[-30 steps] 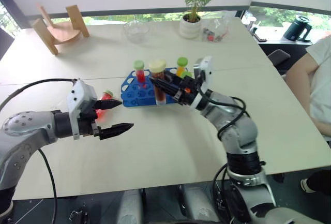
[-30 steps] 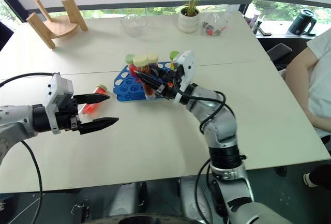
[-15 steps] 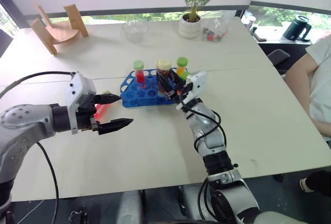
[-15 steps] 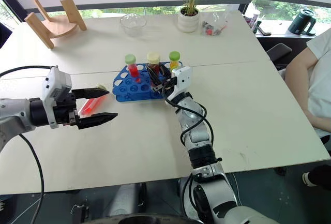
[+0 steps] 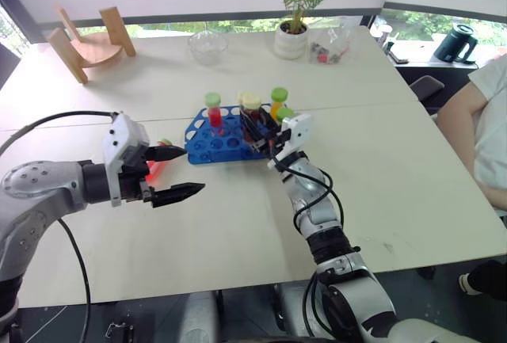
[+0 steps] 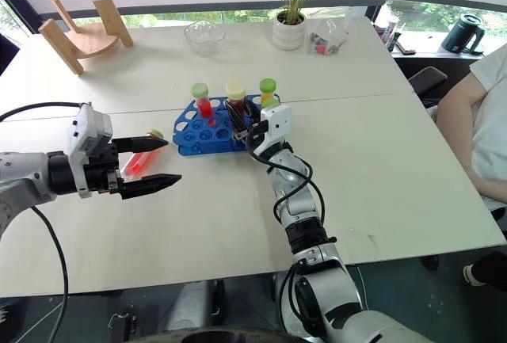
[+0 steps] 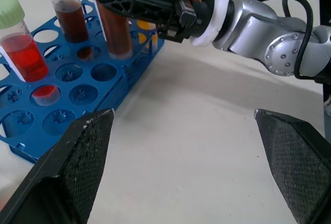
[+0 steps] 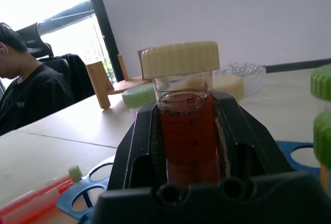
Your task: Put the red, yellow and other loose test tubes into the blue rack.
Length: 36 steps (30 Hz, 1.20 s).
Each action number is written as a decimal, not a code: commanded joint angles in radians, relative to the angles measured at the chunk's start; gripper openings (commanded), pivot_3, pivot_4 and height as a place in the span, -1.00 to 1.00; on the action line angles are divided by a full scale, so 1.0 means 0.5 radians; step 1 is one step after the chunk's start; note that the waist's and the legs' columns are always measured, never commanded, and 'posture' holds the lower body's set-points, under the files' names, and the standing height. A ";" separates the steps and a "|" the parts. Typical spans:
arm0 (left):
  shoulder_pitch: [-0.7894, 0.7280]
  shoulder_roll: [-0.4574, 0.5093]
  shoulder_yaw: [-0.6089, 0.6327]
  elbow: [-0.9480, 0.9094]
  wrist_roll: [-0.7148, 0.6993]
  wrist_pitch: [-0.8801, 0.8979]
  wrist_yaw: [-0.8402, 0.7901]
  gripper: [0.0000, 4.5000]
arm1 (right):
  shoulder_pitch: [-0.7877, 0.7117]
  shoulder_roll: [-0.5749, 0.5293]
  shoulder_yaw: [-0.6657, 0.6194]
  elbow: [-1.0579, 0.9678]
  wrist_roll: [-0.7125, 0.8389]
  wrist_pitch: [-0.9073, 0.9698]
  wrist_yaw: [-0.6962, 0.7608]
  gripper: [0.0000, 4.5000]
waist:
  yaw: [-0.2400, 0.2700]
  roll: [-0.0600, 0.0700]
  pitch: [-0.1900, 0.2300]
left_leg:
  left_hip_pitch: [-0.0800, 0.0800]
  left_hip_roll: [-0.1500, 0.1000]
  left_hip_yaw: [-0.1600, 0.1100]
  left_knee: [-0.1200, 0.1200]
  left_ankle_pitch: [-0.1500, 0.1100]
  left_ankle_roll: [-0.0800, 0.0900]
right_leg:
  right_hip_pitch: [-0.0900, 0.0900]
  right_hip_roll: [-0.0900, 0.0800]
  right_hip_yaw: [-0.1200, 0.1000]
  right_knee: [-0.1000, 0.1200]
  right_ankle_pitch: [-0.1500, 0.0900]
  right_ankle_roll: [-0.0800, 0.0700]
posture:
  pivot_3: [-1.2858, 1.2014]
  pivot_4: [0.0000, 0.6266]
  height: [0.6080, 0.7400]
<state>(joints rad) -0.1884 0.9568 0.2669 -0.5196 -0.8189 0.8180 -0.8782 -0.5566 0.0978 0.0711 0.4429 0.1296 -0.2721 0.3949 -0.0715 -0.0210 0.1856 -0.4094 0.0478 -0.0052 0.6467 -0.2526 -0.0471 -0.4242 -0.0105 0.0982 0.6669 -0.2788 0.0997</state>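
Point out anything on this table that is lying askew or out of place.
One clear plastic tube of red liquid lies flat on the pale table, left of the bright blue plastic rack, while the other tubes stand upright in it. Nothing looks spilled or broken.

The rack (image 5: 226, 137) sits in the middle of the desk (image 5: 238, 224). Tubes stand in it. One tube (image 5: 212, 109) stands near its 9 o'clock end, and another tube (image 5: 277, 101) stands near its 3 o'clock end. The right claw (image 5: 255, 131) is at the rack's 3 o'clock end and holds a tube (image 8: 183, 131) upright over the holes there. A loose tube (image 5: 156, 169) lies on the desk at 9 o'clock from the rack. The left claw (image 5: 181, 173) hangs just above that tube, fingers wide apart. A wooden stand (image 5: 87, 42) sits far off at 11 o'clock, a bowl (image 5: 208, 44) at 12 o'clock, and a plant pot (image 5: 291, 40) at 1 o'clock.
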 commanded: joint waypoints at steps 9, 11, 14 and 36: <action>0.003 -0.018 0.021 -0.057 -0.019 -0.011 0.036 1.00 | 0.010 -0.012 0.038 0.015 -0.014 -0.059 0.035 0.02 | 0.000 0.000 0.000 | 0.000 0.000 0.000 0.000 0.000 -0.001 | 0.000 0.000 0.000 0.000 0.000 0.000 | 0.03 -0.52 1.00; 0.009 -0.031 0.019 -0.060 -0.014 -0.002 0.065 1.00 | 0.068 -0.042 0.054 -0.078 -0.021 -0.013 0.047 0.46 | 0.001 0.000 0.000 | 0.000 0.000 0.000 0.000 0.000 -0.001 | 0.000 0.000 0.000 0.000 0.000 0.000 | 0.03 -0.52 1.00; 0.017 -0.024 -0.033 -0.038 0.100 -0.015 0.141 1.00 | 0.221 -0.164 0.111 -0.384 -0.009 0.200 0.131 0.97 | 0.006 0.000 0.000 | 0.000 0.000 -0.001 0.000 0.000 -0.001 | 0.000 0.000 0.000 0.000 0.000 0.000 | 0.03 -0.52 1.00; -1.627 -0.027 -1.166 1.685 0.971 0.778 0.187 1.00 | -0.084 -1.703 0.079 -1.540 0.816 1.435 1.691 0.97 | 0.012 -0.004 0.002 | 0.000 -0.002 -0.002 0.004 0.000 0.001 | 0.004 0.003 -0.001 -0.001 -0.001 0.002 | 0.03 -0.52 1.00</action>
<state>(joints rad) -0.9559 0.9503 -0.2797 0.2577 -0.3813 1.2027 -0.7622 -0.5741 -0.7483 0.1109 -0.3387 0.5325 0.4752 1.1982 -0.0654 -0.0229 0.1866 -0.4097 0.0467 -0.0063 0.6481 -0.2525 -0.0466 -0.4226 -0.0090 0.0977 0.6658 -0.2794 0.1005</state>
